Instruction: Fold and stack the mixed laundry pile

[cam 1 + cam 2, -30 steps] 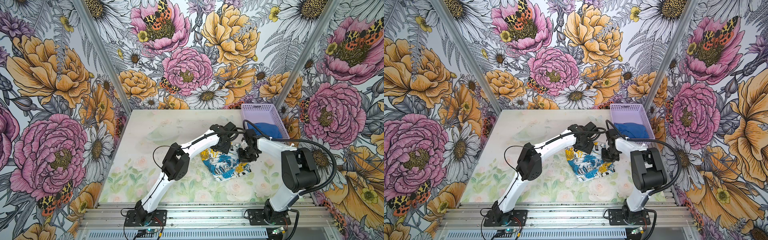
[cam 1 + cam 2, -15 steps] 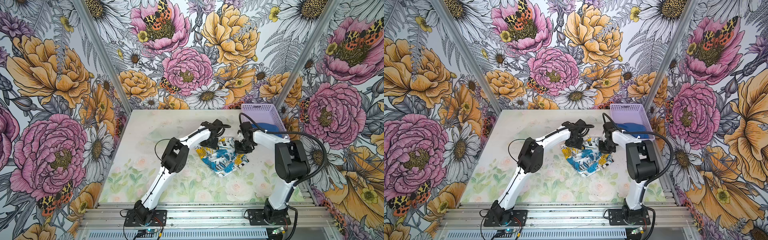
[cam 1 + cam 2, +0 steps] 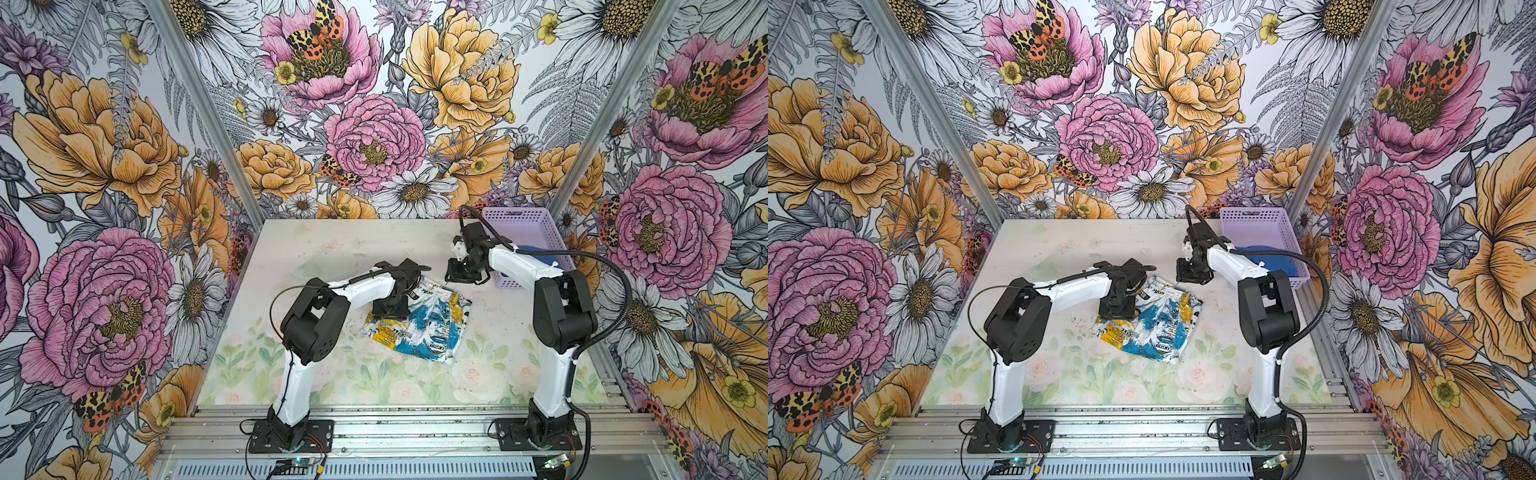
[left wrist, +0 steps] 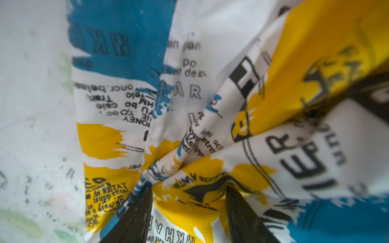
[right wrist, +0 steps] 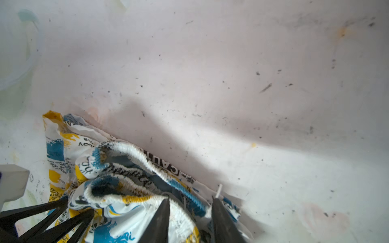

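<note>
Printed garment lies centre, crumpled. Blue tee in basket, far right. Left gripper half-open, pressing cloth, folds gathered between fingers. Right gripper part-open, ribbed hem below, clear of fingers. Likely light, limp, slippery; pinch hem corners.

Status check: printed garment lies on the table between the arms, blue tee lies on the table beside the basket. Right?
Not quite. The blue T-shirt is inside the lavender basket, not on the table beside it. Both top views show it there, partly behind the right arm. The rest holds: the printed garment lies on the table between the arms.
</note>
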Robot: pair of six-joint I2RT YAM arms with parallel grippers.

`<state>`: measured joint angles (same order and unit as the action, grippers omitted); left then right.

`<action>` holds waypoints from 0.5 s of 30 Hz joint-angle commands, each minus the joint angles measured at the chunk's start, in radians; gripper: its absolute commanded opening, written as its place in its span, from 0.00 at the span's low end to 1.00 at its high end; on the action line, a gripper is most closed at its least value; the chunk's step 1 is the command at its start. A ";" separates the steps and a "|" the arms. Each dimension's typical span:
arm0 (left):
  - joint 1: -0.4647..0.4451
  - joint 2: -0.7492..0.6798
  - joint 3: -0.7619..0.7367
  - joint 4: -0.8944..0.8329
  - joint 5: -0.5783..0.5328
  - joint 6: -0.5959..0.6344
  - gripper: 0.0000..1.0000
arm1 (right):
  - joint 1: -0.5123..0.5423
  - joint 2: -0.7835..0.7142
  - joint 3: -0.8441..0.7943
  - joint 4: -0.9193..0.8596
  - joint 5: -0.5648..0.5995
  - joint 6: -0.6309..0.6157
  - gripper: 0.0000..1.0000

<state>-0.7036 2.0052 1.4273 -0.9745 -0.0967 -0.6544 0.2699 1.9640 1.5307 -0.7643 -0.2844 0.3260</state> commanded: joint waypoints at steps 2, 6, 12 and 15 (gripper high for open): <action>-0.026 -0.082 -0.022 0.031 -0.007 -0.112 0.63 | -0.001 -0.144 -0.052 -0.029 -0.022 0.063 0.38; -0.045 -0.123 0.055 0.031 -0.051 -0.106 0.67 | 0.023 -0.249 -0.215 -0.035 -0.044 0.126 0.44; -0.065 -0.094 0.152 0.043 -0.058 -0.042 0.68 | 0.103 -0.326 -0.398 0.023 -0.039 0.210 0.52; -0.072 -0.055 0.155 0.065 -0.039 -0.015 0.67 | 0.141 -0.321 -0.436 0.037 0.000 0.242 0.52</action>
<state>-0.7685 1.9102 1.5761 -0.9333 -0.1276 -0.7067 0.3878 1.6566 1.1110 -0.7692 -0.3080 0.5098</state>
